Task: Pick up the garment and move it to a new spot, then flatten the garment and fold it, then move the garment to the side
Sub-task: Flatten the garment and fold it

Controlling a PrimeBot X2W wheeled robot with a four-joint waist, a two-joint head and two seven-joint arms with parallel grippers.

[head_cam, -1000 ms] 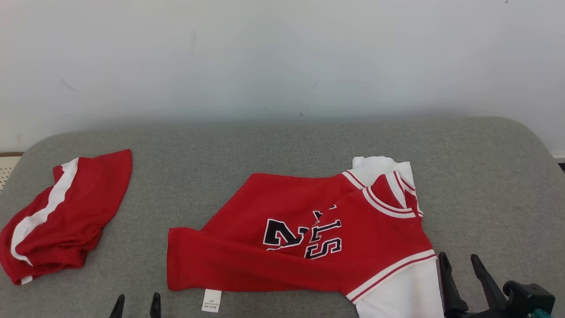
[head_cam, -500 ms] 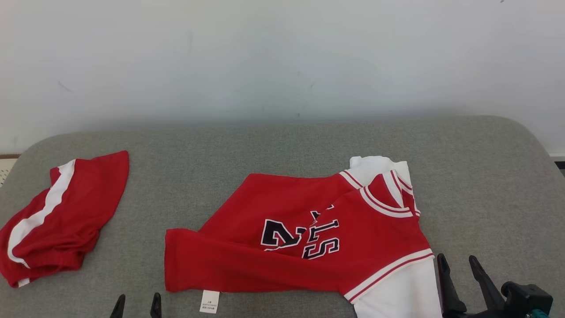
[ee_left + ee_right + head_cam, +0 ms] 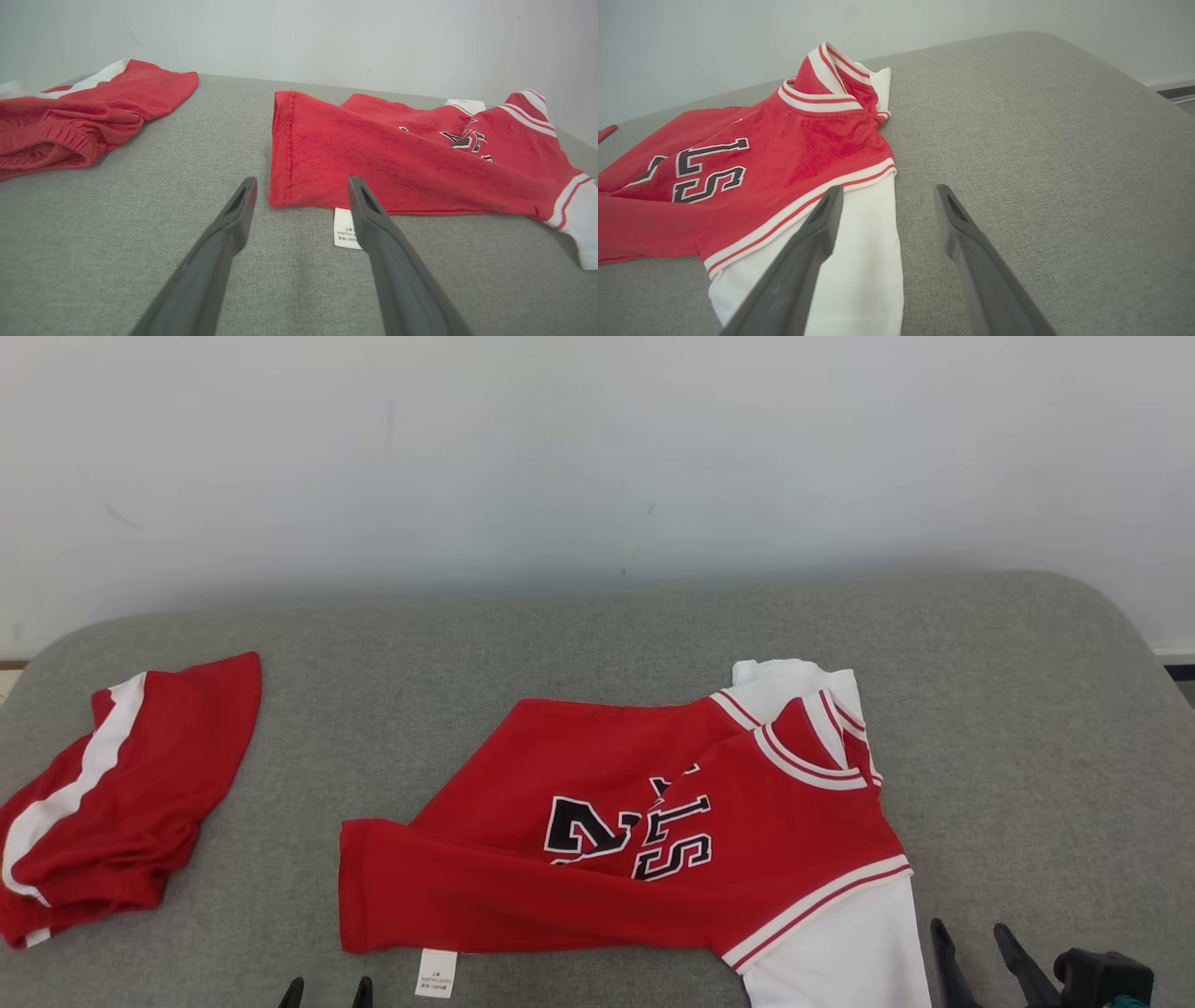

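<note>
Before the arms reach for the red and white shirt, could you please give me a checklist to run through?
1. Left claw open, nothing between its fingers: ok.
2. Right claw open, nothing held: ok.
3. Shirt lying flat: not ok, body folded over itself, collar bunched.
4. Red shorts apart from the shirt: ok, bare grey pad between them.
5. Left claw lined up with the shirt's hem corner: ok, beside the care label.

Red jersey: soft fuzzy cloth. Table cover: matt grey woven fabric. Wall: smooth, matt.
</note>
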